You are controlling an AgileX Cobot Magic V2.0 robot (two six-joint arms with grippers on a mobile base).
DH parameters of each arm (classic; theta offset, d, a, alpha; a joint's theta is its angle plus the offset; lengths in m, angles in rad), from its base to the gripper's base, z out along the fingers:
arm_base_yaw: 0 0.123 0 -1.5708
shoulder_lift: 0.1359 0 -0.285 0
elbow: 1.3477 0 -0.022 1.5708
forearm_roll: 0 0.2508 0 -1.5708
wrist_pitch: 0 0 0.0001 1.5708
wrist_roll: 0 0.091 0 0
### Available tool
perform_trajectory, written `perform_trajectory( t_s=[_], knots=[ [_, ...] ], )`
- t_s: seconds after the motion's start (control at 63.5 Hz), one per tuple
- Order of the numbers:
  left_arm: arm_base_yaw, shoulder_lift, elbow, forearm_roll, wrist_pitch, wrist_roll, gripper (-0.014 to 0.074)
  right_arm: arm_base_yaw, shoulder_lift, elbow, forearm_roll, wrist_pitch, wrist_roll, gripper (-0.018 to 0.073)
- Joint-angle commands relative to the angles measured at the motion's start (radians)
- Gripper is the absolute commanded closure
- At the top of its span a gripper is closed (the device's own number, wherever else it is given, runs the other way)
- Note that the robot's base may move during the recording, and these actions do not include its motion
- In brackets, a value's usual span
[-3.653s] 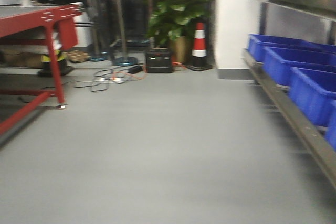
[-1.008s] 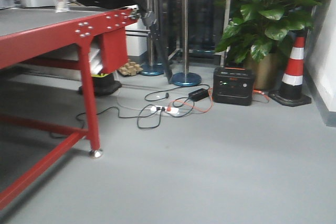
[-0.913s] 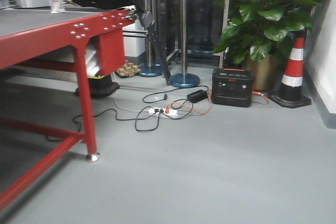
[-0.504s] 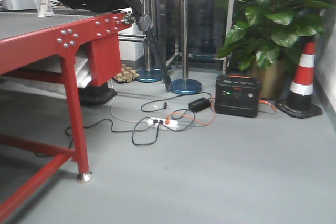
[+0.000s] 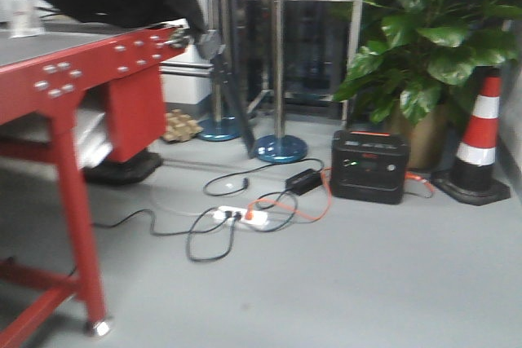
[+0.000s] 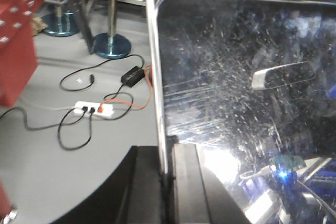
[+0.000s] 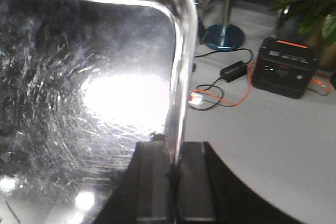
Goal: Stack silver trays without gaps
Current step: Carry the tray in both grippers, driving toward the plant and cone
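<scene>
red table [image 5: 90, 67] shifted left, cone [image 5: 481, 140] closer

Looking like workshop or industrial test hall. Red-painted bolted steel workbench [image 5: 81, 67] standing on bare grey seamless floor [image 5: 367, 283]. Black boxy portable power station [image 5: 369, 166] and white plastic power strip [image 5: 242, 218] lying on floor, cables trailing loose. Chrome stanchion posts with red belt [image 5: 278, 63] standing behind. Orange-and-white striped traffic cone [image 5: 484, 132] sitting beside large green leafy potted plant [image 5: 432, 30].

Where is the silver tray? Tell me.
Both wrist views: the left hand clamps the silver tray by its left rim, the right hand by its right.
</scene>
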Motion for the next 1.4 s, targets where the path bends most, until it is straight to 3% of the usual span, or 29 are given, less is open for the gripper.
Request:
perform_trajectory(
  t_s=[0.0, 1.386],
  knots=[
    [-0.022, -0.008, -0.014, -0.072, -0.080, 0.008, 0.0615, 0.021, 0.001, -0.011, 0.048, -0.221, -0.013, 0.0629],
    [-0.022, -0.008, -0.014, -0.072, -0.080, 0.008, 0.0615, 0.021, 0.001, -0.011, 0.048, -0.239, -0.013, 0.0629]
  ],
)
